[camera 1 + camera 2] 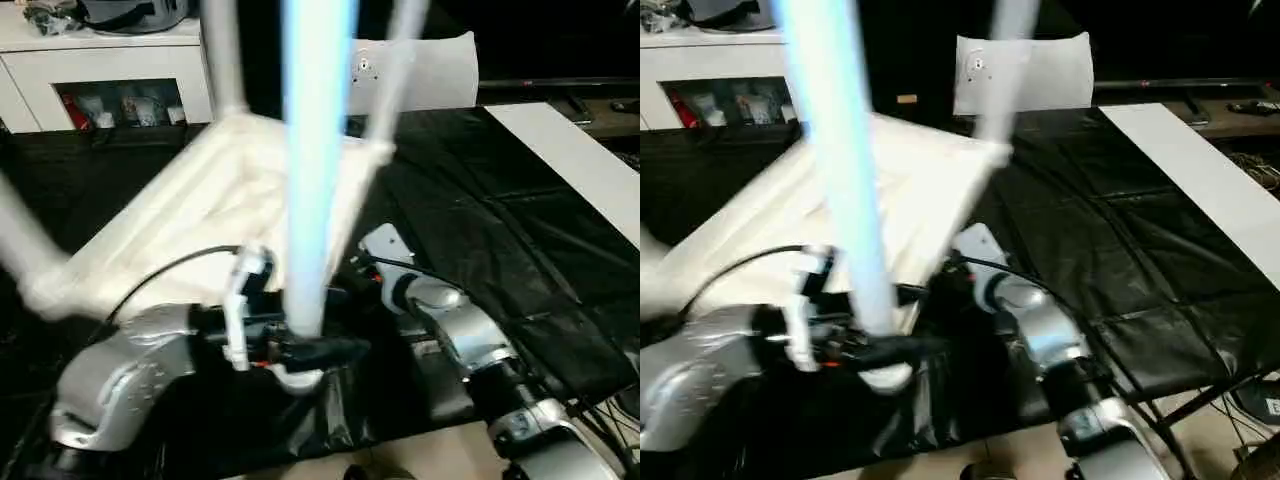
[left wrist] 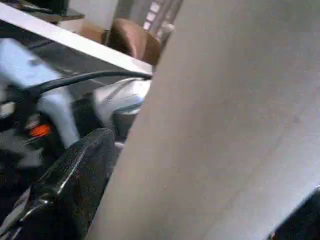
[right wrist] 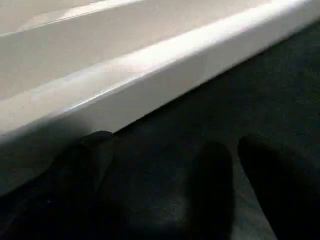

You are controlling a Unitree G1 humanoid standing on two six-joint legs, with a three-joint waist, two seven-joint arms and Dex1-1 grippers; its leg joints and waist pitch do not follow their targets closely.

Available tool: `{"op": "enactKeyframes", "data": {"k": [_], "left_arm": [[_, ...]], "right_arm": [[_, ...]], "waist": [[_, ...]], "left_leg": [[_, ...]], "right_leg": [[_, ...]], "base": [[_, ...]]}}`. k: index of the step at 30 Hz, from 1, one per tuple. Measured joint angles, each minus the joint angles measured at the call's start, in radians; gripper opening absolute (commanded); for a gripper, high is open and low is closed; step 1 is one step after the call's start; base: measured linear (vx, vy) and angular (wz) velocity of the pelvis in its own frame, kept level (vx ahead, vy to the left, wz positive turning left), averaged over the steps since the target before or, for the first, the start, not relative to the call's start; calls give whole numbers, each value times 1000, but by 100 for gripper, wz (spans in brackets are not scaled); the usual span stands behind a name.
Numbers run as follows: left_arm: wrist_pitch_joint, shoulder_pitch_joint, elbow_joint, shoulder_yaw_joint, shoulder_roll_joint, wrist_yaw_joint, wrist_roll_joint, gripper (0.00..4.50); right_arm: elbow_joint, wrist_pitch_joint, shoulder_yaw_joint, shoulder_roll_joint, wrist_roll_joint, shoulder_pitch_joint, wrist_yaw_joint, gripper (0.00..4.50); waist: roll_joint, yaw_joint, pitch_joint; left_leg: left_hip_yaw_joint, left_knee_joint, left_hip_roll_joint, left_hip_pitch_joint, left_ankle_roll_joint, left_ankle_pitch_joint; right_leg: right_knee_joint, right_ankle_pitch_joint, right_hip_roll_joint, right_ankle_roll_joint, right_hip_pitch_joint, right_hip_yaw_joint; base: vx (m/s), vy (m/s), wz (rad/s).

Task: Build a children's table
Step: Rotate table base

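Black, creased sheeting covers the large work surface (image 1: 1140, 250), and on it lies the white plastic children's table (image 1: 215, 215), upside down with its ribbed underside facing up and its long tapered round white legs rising from the corner sockets. One leg (image 1: 315, 150) stands at the near corner, closest to the head camera, and hides much of the middle of the scene; two more legs (image 1: 225, 55) rise at the far corners and another slants off at the left edge. The left gripper (image 1: 300, 352) sits at the foot of that near leg, its black fingers (image 2: 70, 185) spread wide, one on each side of the leg; whether they press on it cannot be told. The right gripper (image 3: 165, 190) hovers low over the black sheeting just beside the tabletop's white rim (image 3: 150, 75), its fingers apart and holding nothing. Silver forearms and black cables crowd the near edge of the work surface. A long white board (image 1: 1200, 175) lies along the right side of the sheeting. Behind, a white panel (image 1: 1025, 72) stands upright, and a white cabinet with shelves (image 1: 110, 75) stands at the back left, small items on its shelf.
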Motion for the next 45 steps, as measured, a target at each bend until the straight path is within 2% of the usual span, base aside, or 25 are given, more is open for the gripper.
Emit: {"op": "enactKeyframes", "data": {"k": [7, 8, 12, 18, 22, 24, 28, 37, 38, 41, 42, 43, 45], "left_arm": [[-186, -131, 183, -91, -87, 126, 207, 446], [-225, -154, 227, -112, -105, 149, 240, 446], [-283, -158, 269, -132, -120, 169, 276, 446], [-299, -125, 246, -60, -51, 173, 282, 446], [-327, -34, 214, -67, 50, 140, 327, 446], [-338, -10, 214, -71, 78, 102, 327, 431], [-361, 11, 214, -71, 146, 20, 319, 402], [-441, -2, 309, -78, 264, -115, 363, 333], [-449, -7, 321, -82, 266, -122, 370, 313], [-487, -39, 365, -93, 267, -138, 394, 292], [-501, -48, 383, -95, 267, -139, 402, 292], [-518, -59, 407, -101, 267, -140, 415, 269], [-536, -64, 429, -109, 267, -141, 425, 251]], "right_arm": [[44, -66, -14, 13, -8, -20, -5, 450], [44, -74, -40, 8, -3, -10, -31, 450], [31, -115, -77, -14, -2, 22, -74, 450], [-61, -124, -172, -77, 56, 135, -28, 450], [-155, -122, -230, -102, 111, 190, 4, 450], [-205, -122, -249, -121, 141, 210, 32, 450], [-375, -61, -239, -160, 218, 270, 135, 450], [-585, 11, -176, -264, 284, 383, 318, 450], [-604, 20, -170, -276, 292, 392, 332, 450], [-652, 51, -157, -301, 315, 407, 373, 450], [-665, 55, -154, -306, 319, 409, 382, 450], [-675, 57, -154, -311, 323, 411, 393, 450], [-680, 58, -154, -316, 323, 412, 398, 450]], "waist": [[0, 3, 0], [0, 10, 0], [0, 24, 0], [1, 19, 0], [4, 21, 0], [5, 25, 0], [4, 31, 0], [4, 44, 0], [4, 48, 0], [4, 53, 0], [4, 54, 0], [4, 54, 0], [4, 54, 0]], "left_leg": [[0, 1, 0, 2, -1, 1], [-1, 1, 0, 1, -2, 1], [-1, 1, 0, 0, -2, 1], [-1, 0, 1, 3, -2, 1], [-3, 0, 2, 3, -2, 1], [-3, 0, 2, 2, -2, 1], [-3, 0, 2, 3, -2, 1], [-3, -1, 3, 3, -2, 1], [-3, -1, 2, 3, -2, 1], [-4, -1, 2, 3, -2, 1], [-3, -1, 2, 3, -2, 1], [-4, -1, 2, 3, -2, 1], [-4, -1, 2, 3, -2, 1]], "right_leg": [[1, -1, 1, 4, 1, 0], [0, -1, 1, 4, 1, 0], [1, -1, 1, 4, 0, 1], [1, -1, 4, 3, 0, 2], [0, -1, 6, 3, 0, 2], [0, -1, 6, 3, 1, 2], [-1, -1, 6, 3, 2, 2], [-2, -1, 7, 4, 1, 3], [-2, -1, 7, 4, 2, 3], [-3, -1, 7, 4, 2, 3], [-3, -1, 7, 4, 2, 3], [-4, -1, 7, 4, 3, 3], [-5, -1, 7, 4, 3, 3]], "base": [[0, 0, 0], [0, 0, 0], [0, 0, 0], [0, 0, 0], [0, 0, 0], [0, 0, 0], [0, 0, 0], [0, 0, 0], [0, 0, 0], [0, 0, 0], [0, 0, 0], [0, 0, 0], [0, 0, 0]]}}
